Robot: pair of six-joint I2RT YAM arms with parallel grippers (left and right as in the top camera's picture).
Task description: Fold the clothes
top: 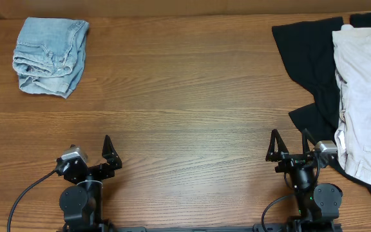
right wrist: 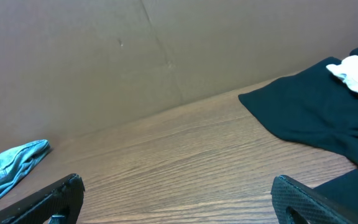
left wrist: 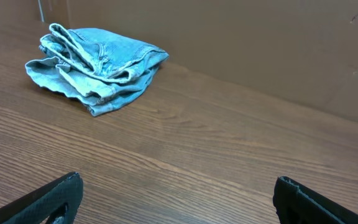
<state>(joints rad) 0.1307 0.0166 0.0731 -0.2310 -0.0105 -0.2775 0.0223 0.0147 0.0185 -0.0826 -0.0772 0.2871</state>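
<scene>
At far left, the light-blue denim piece sits bundled into a compact, roughly folded stack near the table's back corner. It is well apart from the left gripper, ahead of it and to its left. That gripper hovers low at the near edge with its fingers spread wide and nothing between them. Its wrist view shows only bare wood between the two black tips, with the denim beyond.

The middle of the table is bare wood, so nothing stands in the way of a reach from either side.

The right gripper is likewise spread wide and empty at the near edge. The unfolded work lies just to its right and ahead. The pale beige shorts lie on top of the black garments, with their long axis running from the near edge toward the back of the table. A black hem spills out almost beside the right fingers.

The right arm is plainly the nearer one, and the left would have to cross the whole table. I judge the shorts the likely next piece, since they lie uppermost. The pile runs past the frame's right edge, so I cannot tell whether the black cloth is one garment or several.
</scene>
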